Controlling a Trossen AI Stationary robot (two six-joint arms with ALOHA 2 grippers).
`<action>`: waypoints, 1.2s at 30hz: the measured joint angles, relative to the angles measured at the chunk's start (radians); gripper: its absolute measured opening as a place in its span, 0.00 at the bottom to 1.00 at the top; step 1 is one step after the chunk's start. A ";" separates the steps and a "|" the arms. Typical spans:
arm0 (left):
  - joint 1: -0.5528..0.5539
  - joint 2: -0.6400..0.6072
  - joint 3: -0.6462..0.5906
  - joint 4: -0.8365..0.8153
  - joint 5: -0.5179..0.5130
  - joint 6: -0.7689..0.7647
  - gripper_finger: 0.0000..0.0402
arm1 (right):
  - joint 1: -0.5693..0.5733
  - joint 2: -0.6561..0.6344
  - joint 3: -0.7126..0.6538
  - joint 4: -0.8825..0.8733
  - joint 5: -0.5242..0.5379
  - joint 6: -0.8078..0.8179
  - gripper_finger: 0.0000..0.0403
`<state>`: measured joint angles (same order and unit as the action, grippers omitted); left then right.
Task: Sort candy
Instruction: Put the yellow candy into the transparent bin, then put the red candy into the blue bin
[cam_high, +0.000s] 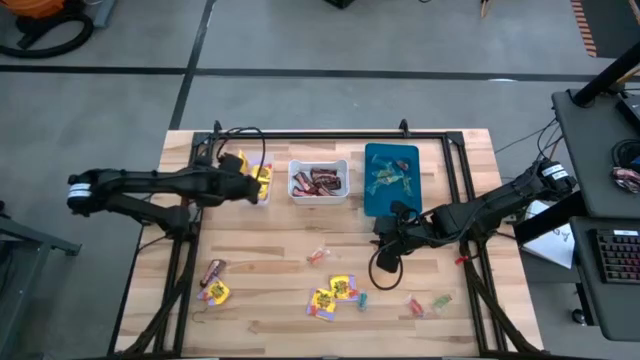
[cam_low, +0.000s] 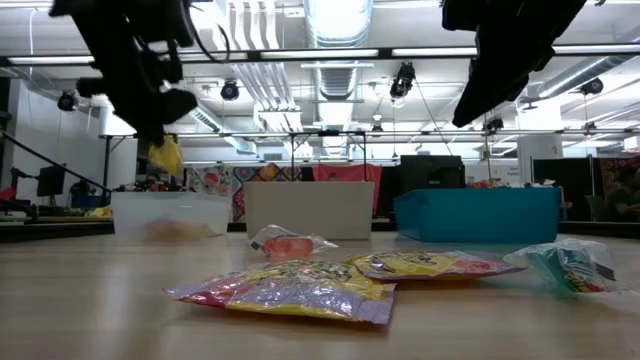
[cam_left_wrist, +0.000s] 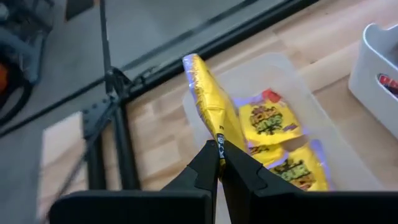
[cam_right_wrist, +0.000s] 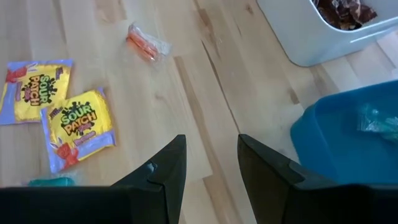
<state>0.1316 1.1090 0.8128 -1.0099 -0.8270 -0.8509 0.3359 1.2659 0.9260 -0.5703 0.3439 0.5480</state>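
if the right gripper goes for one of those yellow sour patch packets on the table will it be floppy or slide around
Probably floppy: the yellow packet pinched in the left gripper bends above the fingers. Likely light, since a corner pinch carries it. The two packets lie flat on the smooth wooden table, so a push may slide them.

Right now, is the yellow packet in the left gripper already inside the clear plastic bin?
Not yet. The left gripper, shut on the yellow packet, holds it above the clear bin, where at least three yellow packets already lie.
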 joint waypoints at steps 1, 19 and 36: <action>0.008 0.012 -0.012 0.035 0.005 0.000 0.00 | 0.000 0.000 0.000 0.000 0.000 0.002 0.34; 0.023 0.285 0.043 0.077 -0.003 0.030 0.04 | 0.000 0.000 0.000 0.003 -0.003 0.020 0.34; -0.048 0.300 0.174 0.000 0.024 0.060 0.32 | 0.002 0.000 0.000 -0.001 -0.180 0.067 0.34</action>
<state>0.0832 1.4094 0.9870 -1.0096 -0.8028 -0.7906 0.3374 1.2659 0.9257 -0.5709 0.1635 0.6148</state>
